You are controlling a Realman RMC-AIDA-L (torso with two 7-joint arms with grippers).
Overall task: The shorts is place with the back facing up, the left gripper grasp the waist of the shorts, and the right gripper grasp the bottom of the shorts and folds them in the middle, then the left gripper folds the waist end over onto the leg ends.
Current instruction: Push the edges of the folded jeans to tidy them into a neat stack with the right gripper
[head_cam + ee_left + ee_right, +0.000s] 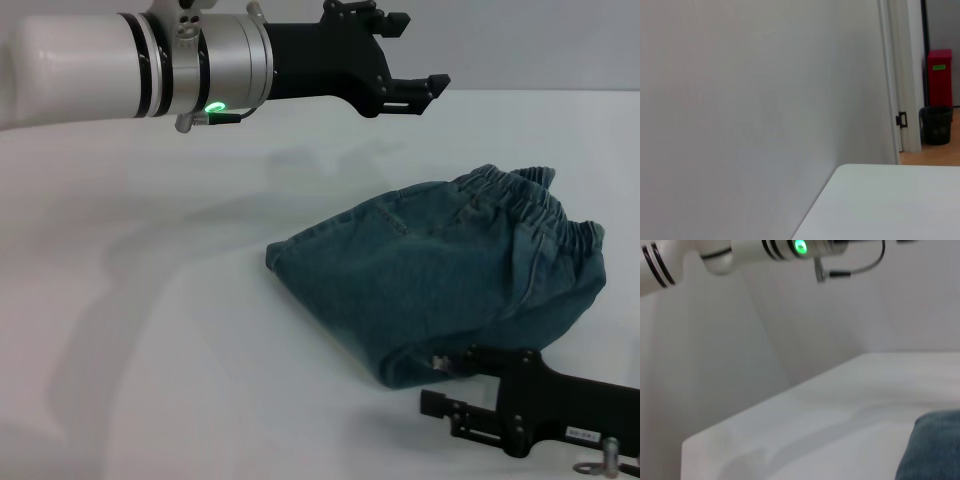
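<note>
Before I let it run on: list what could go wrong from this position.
1. The shorts lie in a folded bundle, elastic waist rumpled at the far side; the layers could slide apart if nudged.
2. The right gripper sits low, right by the near edge of the denim, so moving it away may snag the cloth.
3. The left gripper hangs high and empty above the table; it cannot steady anything.

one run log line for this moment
shorts: folded bundle on table | left gripper: raised above table, empty | right gripper: low beside shorts' near edge, holding nothing
</note>
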